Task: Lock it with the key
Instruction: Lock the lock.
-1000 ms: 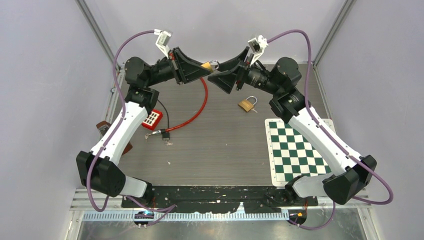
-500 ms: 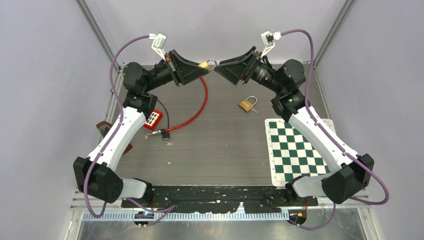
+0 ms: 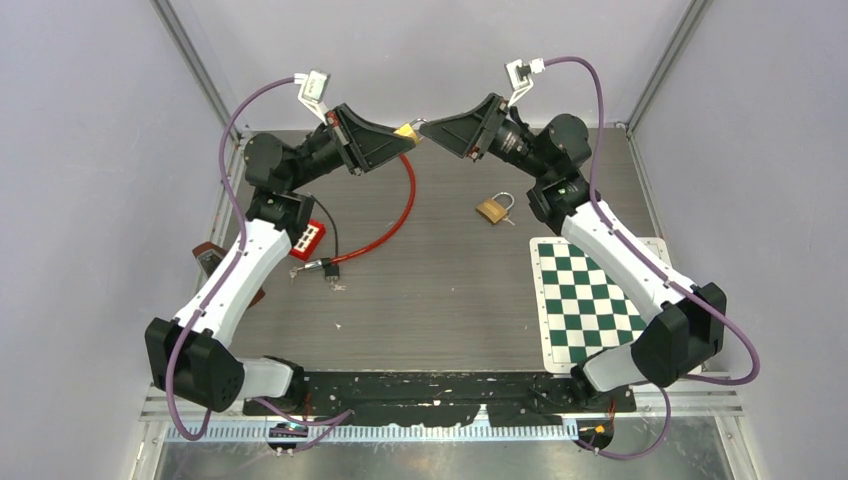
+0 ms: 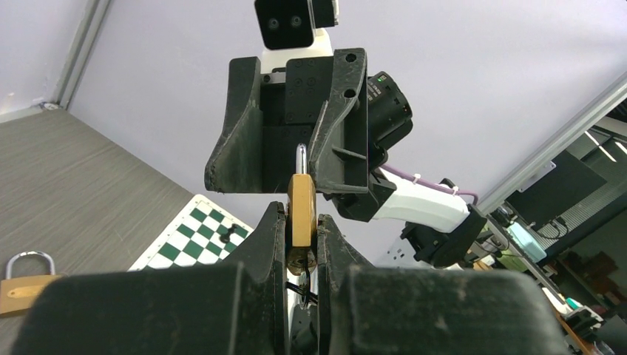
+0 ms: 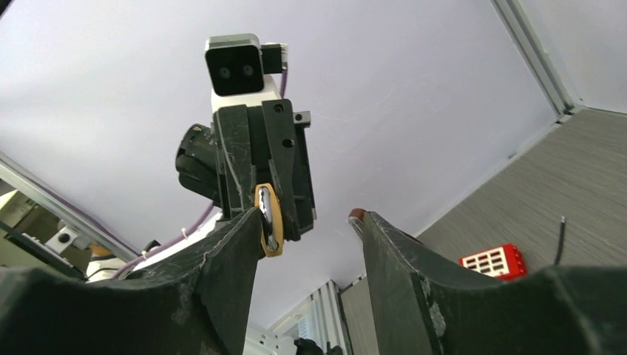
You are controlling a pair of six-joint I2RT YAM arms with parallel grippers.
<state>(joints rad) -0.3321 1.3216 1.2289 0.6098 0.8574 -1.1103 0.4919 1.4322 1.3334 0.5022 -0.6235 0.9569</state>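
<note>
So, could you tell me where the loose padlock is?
The loose padlock lies on the table, right of centre in the top view, just beyond the chessboard mat.

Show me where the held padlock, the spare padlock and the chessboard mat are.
held padlock (image 4: pixel 302 211): left wrist view, brass body.
spare padlock (image 3: pixel 489 211): top external view, brass body.
chessboard mat (image 3: pixel 590 300): top external view, middle squares.

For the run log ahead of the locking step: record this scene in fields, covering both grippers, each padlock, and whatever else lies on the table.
left gripper: shut on the held padlock, raised off the table
right gripper: open, holding nothing, facing the held padlock's shackle; contact cannot be told
second padlock: lying on the table, below the right gripper, untouched
red cable: on the table, left of centre
checkered mat: flat on the table's right side
</note>
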